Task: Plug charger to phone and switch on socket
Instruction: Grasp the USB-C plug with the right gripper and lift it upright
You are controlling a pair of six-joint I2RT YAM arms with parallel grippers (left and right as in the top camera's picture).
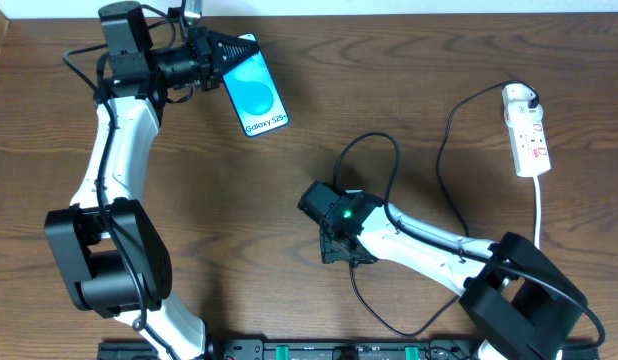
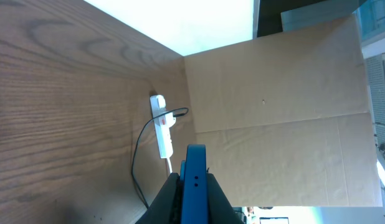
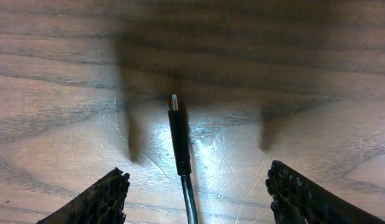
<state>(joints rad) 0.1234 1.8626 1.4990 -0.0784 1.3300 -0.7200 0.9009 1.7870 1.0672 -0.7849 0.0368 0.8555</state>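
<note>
On the right wrist camera, the right gripper [image 3: 199,175] had its fingers [image 3: 102,198] spread. The charger [image 3: 180,140] lay between them untouched, its metal tip pointing away across the table [image 3: 317,74]. Overhead, the wrist hid that tip. The left gripper [image 1: 211,52] was clamped on the phone [image 1: 255,95]. Overhead showed me its blue screen, the left wrist view only its edge. The socket [image 1: 527,128] lay well apart at the right, the black cable running up to it.

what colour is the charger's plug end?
The charger plug is black, with bare silvery metal at its very end. The right wrist view shows it best.
</note>
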